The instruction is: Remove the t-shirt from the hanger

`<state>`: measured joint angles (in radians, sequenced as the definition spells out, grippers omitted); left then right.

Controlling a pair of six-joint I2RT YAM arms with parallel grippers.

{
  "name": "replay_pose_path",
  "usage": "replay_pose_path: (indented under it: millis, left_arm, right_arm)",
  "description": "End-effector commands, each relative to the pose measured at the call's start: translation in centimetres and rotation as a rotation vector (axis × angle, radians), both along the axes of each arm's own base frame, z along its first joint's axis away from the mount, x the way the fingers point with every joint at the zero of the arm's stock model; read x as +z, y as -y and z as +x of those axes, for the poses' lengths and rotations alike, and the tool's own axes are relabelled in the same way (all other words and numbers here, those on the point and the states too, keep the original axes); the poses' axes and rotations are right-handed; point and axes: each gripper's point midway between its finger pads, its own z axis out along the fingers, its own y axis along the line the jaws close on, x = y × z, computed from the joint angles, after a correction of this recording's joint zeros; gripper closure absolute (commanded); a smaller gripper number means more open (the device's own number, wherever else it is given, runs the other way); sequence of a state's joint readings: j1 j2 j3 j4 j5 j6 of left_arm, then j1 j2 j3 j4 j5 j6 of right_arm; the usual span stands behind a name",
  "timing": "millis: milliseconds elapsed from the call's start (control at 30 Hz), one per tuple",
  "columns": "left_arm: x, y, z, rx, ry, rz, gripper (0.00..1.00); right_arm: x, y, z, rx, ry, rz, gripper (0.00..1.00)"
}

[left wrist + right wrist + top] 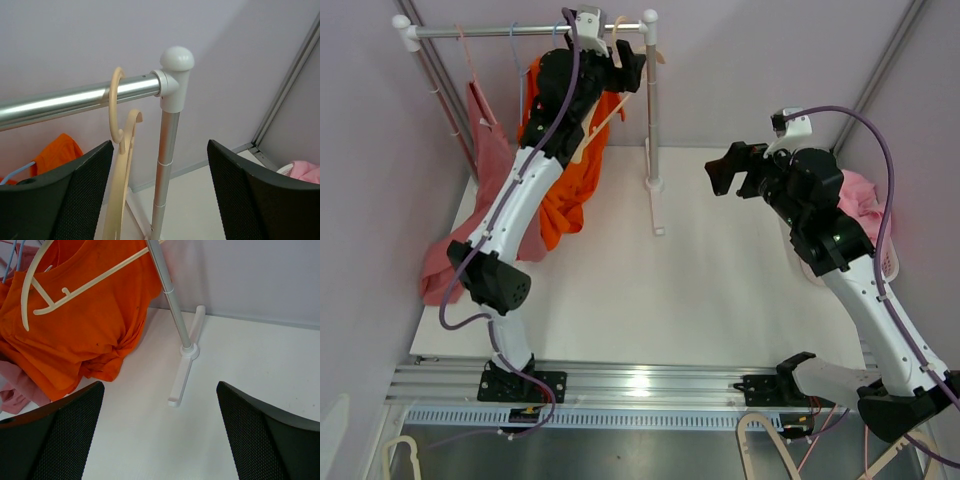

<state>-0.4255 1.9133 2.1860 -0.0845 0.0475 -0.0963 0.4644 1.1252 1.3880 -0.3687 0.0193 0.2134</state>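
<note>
An orange t-shirt (565,190) hangs below the metal rail (520,30) and bunches onto the table. A cream hanger (605,110) hooks over the rail near its right end, its bare arms lying across the shirt's front. My left gripper (630,65) is open and empty up at the rail, and the hanger's hook (116,107) shows just beyond its left finger (75,200). My right gripper (725,170) is open and empty above the table, right of the rack. The right wrist view shows the shirt (75,325) and the hanger (65,290).
The rack's right post (652,110) and foot (182,375) stand between the arms. A pink garment (485,160) hangs at the rail's left end and drapes off the table. More pink cloth (865,195) lies at the far right. Spare hangers (770,440) lie below the front rail.
</note>
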Motion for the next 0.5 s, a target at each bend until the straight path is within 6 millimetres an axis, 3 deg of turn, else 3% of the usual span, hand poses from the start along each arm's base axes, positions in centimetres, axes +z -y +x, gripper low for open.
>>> replay_pose_path:
  millis: [0,133,300,400,467]
  left_arm:
    - [5.3,-1.8,-4.4,0.014,0.079,-0.042,0.19]
    - [6.8,-4.2,-6.6,0.089,0.071,-0.062,0.18]
    - [8.6,-7.3,-8.8,0.18,0.093,-0.047,0.08]
    - [7.8,-9.9,-8.4,0.27,0.04,-0.032,0.04]
    - [6.9,-10.5,-8.2,0.25,-0.023,-0.046,0.01]
  right_arm:
    - [1.2,0.2,-0.4,-0.013,0.034,0.025,0.01]
    - [1.1,0.3,-0.8,-0.012,0.033,0.028,0.01]
    - [1.0,0.2,-1.2,-0.003,0.016,0.038,0.01]
    - [1.1,0.2,-1.5,0.008,0.012,0.035,0.0]
    - [1.4,0.1,-1.7,0.018,0.019,0.034,0.01]
